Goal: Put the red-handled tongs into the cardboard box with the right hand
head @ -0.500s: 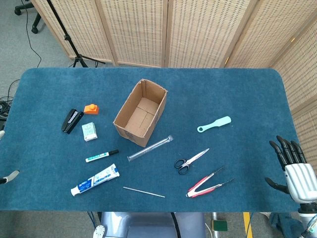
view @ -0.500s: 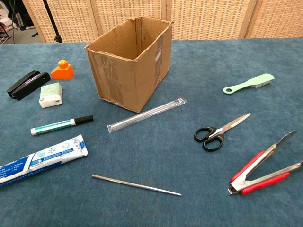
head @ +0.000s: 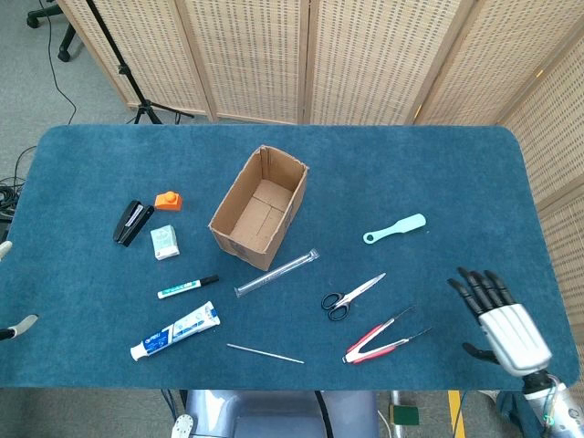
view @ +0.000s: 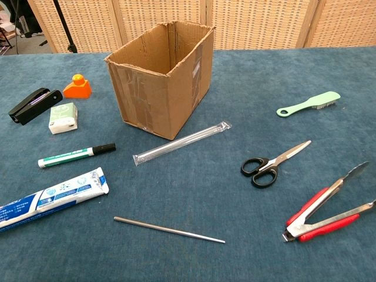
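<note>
The red-handled tongs (head: pixel 385 336) lie flat on the blue table near its front edge, also seen at the lower right of the chest view as tongs (view: pixel 325 207). The open cardboard box (head: pixel 259 207) stands upright at the table's middle, empty inside; in the chest view the box (view: pixel 161 76) is at the back centre. My right hand (head: pixel 497 315) hovers at the right, fingers spread and holding nothing, well to the right of the tongs. Only a small part of my left hand (head: pixel 18 325) shows at the left edge.
Black-handled scissors (head: pixel 351 297) lie just behind the tongs. A mint brush (head: pixel 394 228), a clear tube (head: pixel 276 272), a thin metal rod (head: pixel 265 353), toothpaste (head: pixel 174 330), a marker (head: pixel 187 286), a stapler (head: pixel 132 222) and an orange piece (head: pixel 168 201) are spread about.
My right hand has moved left and down, closer to the tongs. Nothing on the table has shifted.
</note>
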Action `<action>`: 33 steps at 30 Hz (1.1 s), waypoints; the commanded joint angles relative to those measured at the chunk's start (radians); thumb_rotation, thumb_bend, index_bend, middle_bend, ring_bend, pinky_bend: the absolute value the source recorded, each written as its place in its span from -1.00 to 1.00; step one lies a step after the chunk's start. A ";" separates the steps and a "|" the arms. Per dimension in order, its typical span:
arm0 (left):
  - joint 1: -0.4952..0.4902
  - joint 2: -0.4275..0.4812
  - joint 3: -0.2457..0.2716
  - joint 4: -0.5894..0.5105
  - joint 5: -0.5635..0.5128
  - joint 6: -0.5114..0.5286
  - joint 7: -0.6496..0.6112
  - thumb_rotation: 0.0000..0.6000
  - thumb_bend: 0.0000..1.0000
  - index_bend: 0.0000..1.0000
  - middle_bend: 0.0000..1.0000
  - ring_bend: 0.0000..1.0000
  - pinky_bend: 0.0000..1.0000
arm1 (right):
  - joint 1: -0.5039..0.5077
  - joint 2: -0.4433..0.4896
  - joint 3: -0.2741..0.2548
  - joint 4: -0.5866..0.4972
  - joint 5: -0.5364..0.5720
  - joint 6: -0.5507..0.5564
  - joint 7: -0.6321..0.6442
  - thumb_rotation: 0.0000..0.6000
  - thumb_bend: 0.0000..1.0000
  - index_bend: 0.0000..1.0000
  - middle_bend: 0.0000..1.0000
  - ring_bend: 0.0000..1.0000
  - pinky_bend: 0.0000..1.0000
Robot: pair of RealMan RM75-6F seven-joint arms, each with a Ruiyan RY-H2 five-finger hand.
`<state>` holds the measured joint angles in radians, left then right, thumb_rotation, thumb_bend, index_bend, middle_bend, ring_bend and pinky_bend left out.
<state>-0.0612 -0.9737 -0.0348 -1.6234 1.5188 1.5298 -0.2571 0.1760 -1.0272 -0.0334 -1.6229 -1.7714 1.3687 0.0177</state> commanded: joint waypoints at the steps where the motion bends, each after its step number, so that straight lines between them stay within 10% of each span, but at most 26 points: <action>1: -0.002 0.000 -0.002 -0.001 -0.004 -0.004 0.003 1.00 -1.00 -1.00 -1.00 -1.00 -0.91 | 0.056 -0.006 -0.027 0.016 -0.047 -0.081 -0.037 1.00 -1.00 -1.00 -1.00 -1.00 -1.00; 18: -0.013 0.005 -0.005 0.000 -0.021 -0.041 -0.012 1.00 -1.00 -1.00 -1.00 -1.00 -0.91 | 0.217 -0.095 -0.026 -0.049 0.017 -0.415 -0.319 1.00 -1.00 -1.00 -1.00 -1.00 -0.95; 33: -0.006 0.009 -0.005 0.000 -0.022 -0.038 -0.016 1.00 -1.00 -1.00 -1.00 -1.00 -0.91 | 0.244 -0.188 -0.036 0.003 0.091 -0.463 -0.394 1.00 -1.00 -0.95 -0.96 -0.93 -0.89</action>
<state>-0.0672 -0.9647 -0.0397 -1.6236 1.4965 1.4921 -0.2737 0.4179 -1.2076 -0.0678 -1.6275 -1.6805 0.9034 -0.3765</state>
